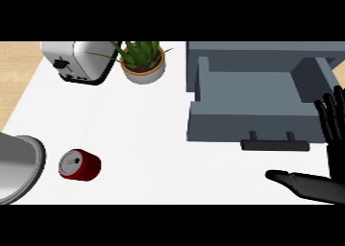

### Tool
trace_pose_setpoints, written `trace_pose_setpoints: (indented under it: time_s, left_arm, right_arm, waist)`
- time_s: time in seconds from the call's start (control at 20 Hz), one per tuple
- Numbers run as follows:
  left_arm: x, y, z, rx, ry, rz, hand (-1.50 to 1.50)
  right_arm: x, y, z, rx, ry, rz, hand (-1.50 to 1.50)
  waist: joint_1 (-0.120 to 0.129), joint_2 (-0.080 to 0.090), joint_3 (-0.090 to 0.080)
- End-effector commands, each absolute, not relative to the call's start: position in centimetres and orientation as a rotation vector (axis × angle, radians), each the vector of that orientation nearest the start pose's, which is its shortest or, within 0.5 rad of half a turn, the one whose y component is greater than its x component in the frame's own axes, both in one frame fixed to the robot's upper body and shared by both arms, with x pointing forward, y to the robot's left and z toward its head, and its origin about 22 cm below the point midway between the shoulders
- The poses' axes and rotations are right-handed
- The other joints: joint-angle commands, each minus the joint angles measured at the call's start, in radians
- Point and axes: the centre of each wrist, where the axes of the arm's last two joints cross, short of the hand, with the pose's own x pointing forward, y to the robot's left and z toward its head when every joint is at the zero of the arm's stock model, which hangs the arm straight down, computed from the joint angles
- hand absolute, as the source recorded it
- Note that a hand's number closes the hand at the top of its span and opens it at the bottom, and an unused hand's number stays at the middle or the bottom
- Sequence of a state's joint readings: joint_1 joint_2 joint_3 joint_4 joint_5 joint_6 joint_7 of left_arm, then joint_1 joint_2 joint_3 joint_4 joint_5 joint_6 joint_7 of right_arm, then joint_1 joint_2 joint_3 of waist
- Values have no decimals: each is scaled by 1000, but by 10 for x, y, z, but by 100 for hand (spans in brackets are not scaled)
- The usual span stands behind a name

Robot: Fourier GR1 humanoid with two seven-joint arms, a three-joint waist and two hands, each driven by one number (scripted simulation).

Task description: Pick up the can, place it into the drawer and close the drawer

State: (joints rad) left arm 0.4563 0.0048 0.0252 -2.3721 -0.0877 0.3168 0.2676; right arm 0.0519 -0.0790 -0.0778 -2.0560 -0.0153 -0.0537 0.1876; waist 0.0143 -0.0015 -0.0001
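A red can [80,165] stood upright on the white surface [154,144] at lower left; the right robot hand [329,156], fingers straight and holding nothing, lay far to its right, beside the open drawer [256,103]; no left robot hand showed.

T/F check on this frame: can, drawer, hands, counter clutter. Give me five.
1. The red can stands on the counter, outside the drawer. True.
2. The grey drawer is pushed shut. False: it is pulled open, with nothing showing inside.
3. The right hand is curled round the can. False: it is open, fingers up, near the right edge, far from the can.
4. A toaster sits beside a potted plant at the back. True.
5. The can lies right of the drawer handle. False: it is well to the left.
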Motion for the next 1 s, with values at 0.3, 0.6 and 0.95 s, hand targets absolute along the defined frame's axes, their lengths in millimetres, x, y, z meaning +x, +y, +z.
trace_pose_setpoints:
  time_s: [0.3, 0.6, 0.95]
  left_arm:
    - [110, 250, 122, 476, -1629, 422, -150]
    - [135, 254, 94, 470, -1585, 412, -150]
    - [132, 252, 47, 499, -1538, 413, -150]
  right_arm:
    - [203, -251, 87, -137, -1798, -83, -150]
    - [191, -280, 97, -180, -1816, -67, -150]
    - [179, -280, 94, -172, -1814, -77, -150]
  waist:
    - [-12, 1, 0]
    - [-15, 1, 0]
    - [-12, 0, 0]
